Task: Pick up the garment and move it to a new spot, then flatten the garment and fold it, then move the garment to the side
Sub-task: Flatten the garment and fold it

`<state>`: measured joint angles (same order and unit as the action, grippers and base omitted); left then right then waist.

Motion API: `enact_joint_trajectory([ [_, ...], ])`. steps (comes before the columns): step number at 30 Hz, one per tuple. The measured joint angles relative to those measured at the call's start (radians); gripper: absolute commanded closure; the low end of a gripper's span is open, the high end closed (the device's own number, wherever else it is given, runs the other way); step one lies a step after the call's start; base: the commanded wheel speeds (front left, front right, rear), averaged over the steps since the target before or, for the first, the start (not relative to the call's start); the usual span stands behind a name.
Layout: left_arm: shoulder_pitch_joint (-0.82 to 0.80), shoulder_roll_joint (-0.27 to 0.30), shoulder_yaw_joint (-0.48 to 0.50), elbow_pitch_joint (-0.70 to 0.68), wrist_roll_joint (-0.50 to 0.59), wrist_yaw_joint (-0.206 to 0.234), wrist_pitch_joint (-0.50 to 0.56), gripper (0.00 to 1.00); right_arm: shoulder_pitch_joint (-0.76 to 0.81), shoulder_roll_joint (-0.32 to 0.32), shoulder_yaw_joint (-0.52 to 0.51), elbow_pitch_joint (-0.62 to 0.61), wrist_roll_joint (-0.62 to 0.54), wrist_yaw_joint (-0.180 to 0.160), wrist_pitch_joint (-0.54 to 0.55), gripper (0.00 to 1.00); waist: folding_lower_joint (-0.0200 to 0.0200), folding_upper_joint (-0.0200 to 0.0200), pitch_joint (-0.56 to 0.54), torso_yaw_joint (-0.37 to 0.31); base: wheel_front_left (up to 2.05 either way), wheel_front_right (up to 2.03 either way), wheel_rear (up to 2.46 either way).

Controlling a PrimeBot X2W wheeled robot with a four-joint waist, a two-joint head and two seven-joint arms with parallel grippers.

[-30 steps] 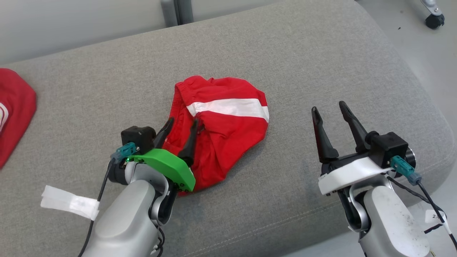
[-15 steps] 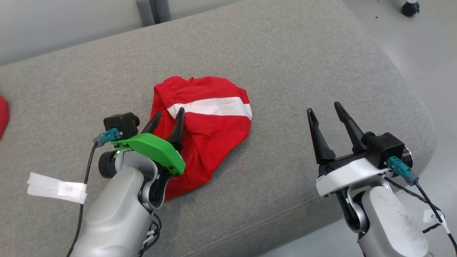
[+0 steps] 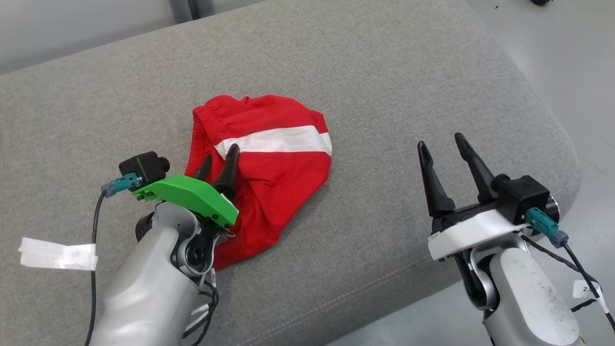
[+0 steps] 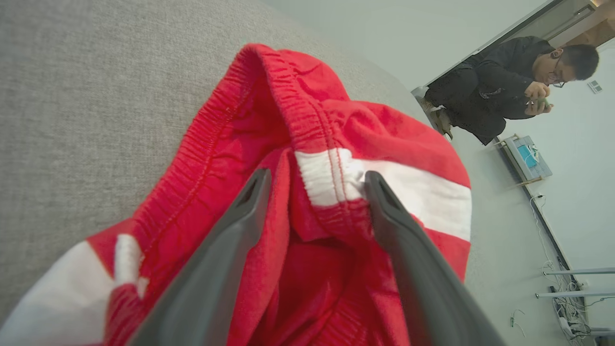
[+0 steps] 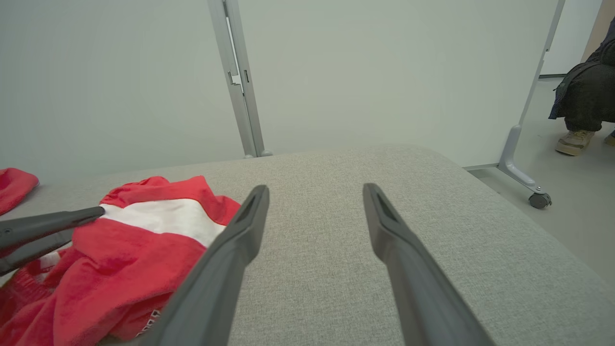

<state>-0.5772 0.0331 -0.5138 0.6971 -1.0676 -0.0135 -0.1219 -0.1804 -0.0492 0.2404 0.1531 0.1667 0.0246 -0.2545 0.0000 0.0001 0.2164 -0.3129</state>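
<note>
Over the red garment (image 3: 281, 168), left hand (image 3: 220, 152), fingers (image 3: 227, 168) apart, perhaps touching.

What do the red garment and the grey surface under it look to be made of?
Red garment: soft matte knit, probably cotton; it crumples in loose folds, with a gathered elastic waistband and sewn-in white stripe. Grey cushion: matte woven upholstery cloth, by its fine flecked weave and stitched seam; probably padded.

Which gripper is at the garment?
The left gripper, with the green cover: its open jaws flank a fold of the red garment. The right gripper hangs open over grey cushion, apart from it.
</note>
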Motion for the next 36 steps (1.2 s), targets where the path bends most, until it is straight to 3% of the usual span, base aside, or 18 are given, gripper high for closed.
enact_joint_trajectory([
  [3, -0.001, 0.0, 0.008, -0.022, -0.108, -0.026, 0.026, 0.0, -0.002, 0.0, 0.004, -0.001, 0.0, 0.0, 0.0, 0.0, 0.0, 0.0, 0.003, -0.001, 0.0, 0.0, 0.0],
  [8, -0.019, 0.0, -0.013, -0.016, -0.109, -0.031, 0.029, 0.0, -0.006, 0.0, 0.003, -0.001, 0.0, 0.0, 0.0, 0.0, 0.0, 0.0, 0.009, -0.003, 0.0, 0.0, 0.0],
  [9, -0.025, 0.0, -0.018, -0.014, -0.108, -0.031, 0.03, 0.18, -0.007, 0.0, 0.003, -0.001, 0.0, 0.0, 0.0, 0.0, 0.0, 0.0, 0.009, -0.004, 0.0, 0.0, 0.0],
  [10, -0.03, 0.0, -0.023, -0.012, -0.107, -0.032, 0.03, 0.18, -0.007, 0.0, 0.003, -0.001, 0.0, 0.0, 0.0, 0.0, 0.0, 0.0, 0.01, -0.004, 0.0, 0.0, 0.0],
  [11, -0.035, 0.0, -0.027, -0.011, -0.107, -0.035, 0.03, 0.29, -0.007, 0.0, 0.002, -0.001, 0.0, 0.0, 0.0, 0.0, 0.0, 0.0, 0.011, -0.005, 0.0, 0.0, 0.0],
  [12, -0.038, 0.0, -0.031, -0.01, -0.107, -0.038, 0.03, 0.55, -0.007, 0.0, 0.002, -0.001, 0.0, 0.0, 0.0, 0.0, 0.0, 0.0, 0.011, -0.005, 0.0, 0.0, 0.0],
  [13, -0.04, 0.0, -0.035, -0.011, -0.107, -0.04, 0.025, 0.67, -0.007, 0.0, 0.001, -0.001, 0.0, 0.0, 0.0, 0.0, 0.0, 0.0, 0.012, -0.005, 0.0, 0.0, 0.0],
  [14, -0.041, 0.0, -0.039, -0.011, -0.105, -0.04, 0.024, 0.94, -0.007, 0.0, 0.0, -0.001, 0.0, 0.0, 0.0, 0.0, 0.0, 0.0, 0.012, -0.005, 0.0, 0.0, 0.0],
  [15, -0.041, 0.0, -0.045, -0.011, -0.101, -0.042, 0.024, 1.0, -0.008, 0.0, -0.001, -0.001, 0.0, -0.001, 0.0, 0.0, 0.0, 0.0, 0.012, -0.005, 0.0, 0.0, 0.0],
  [22, -0.058, 0.0, -0.102, -0.023, -0.087, -0.066, 0.013, 1.0, -0.007, 0.0, -0.02, -0.004, 0.0, -0.01, 0.0, 0.0, 0.0, 0.0, 0.011, 0.014, 0.0, 0.0, 0.0],
  [36, -0.105, 0.009, -0.091, -0.148, -0.021, -0.09, -0.099, 1.0, 0.007, 0.001, -0.041, 0.0, 0.014, -0.017, 0.0, 0.0, 0.0, 0.0, -0.015, 0.083, 0.0, 0.0, 0.0],
])
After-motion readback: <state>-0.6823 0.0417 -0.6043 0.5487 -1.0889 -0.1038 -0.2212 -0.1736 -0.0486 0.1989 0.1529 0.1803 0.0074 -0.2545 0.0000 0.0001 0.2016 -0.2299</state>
